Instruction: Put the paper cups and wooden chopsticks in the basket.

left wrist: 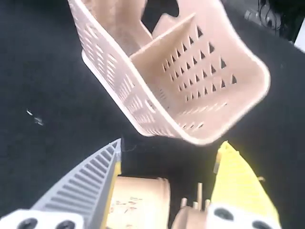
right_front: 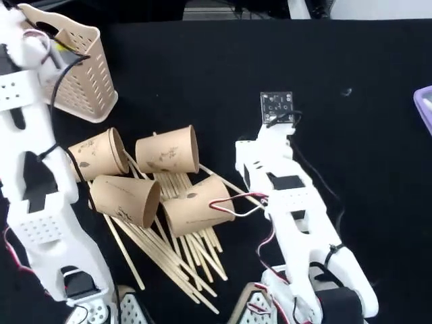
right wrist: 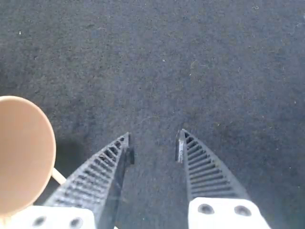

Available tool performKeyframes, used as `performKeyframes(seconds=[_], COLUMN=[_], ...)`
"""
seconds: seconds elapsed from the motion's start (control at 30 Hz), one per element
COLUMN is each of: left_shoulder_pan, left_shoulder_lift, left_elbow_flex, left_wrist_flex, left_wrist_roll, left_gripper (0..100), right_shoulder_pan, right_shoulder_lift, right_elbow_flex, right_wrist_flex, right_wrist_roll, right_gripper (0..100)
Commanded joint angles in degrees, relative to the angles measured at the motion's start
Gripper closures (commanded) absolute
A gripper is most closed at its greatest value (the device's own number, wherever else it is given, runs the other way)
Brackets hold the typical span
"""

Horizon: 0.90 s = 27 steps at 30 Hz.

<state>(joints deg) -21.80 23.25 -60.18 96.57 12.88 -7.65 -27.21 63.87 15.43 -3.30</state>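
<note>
The beige slotted basket stands at the back left of the black table. Several paper cups lie on their sides in the middle. They rest on a loose pile of wooden chopsticks. My left gripper is open just short of the basket, with nothing between its grey and yellow fingers. Below it shows a cup. My right gripper is open over bare table, with a cup's open mouth beside one finger.
The left arm runs along the table's left side beside the cups. The right arm lies right of the pile. A purple object sits at the right edge. The table is black cloth.
</note>
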Motion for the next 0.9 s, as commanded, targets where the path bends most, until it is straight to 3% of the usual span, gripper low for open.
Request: performKeyframes(seconds=[0.0, 0.3, 0.53, 0.87], left_shoulder_pan=[0.7, 0.7, 0.3, 0.4], left_shoulder_lift=[-1.1, 0.0, 0.7, 9.8], left_elbow_flex=[5.1, 5.3, -3.7, -1.2], left_wrist_flex=[-8.0, -9.3, -5.0, -9.2], left_wrist_roll=[6.2, 10.9, 11.1, 13.2], left_gripper=[69, 69, 69, 71], right_shoulder_pan=[-0.9, -1.0, -1.0, -1.0], right_shoulder_lift=[-0.1, -0.1, -0.1, -0.1], right_elbow_flex=[-0.4, -0.4, -0.4, -0.3], right_wrist_flex=[-1.2, -1.4, -1.4, -1.4], right_wrist_roll=[0.1, 3.9, 3.9, 3.9], right_gripper=[84.0, 84.0, 84.0, 84.0])
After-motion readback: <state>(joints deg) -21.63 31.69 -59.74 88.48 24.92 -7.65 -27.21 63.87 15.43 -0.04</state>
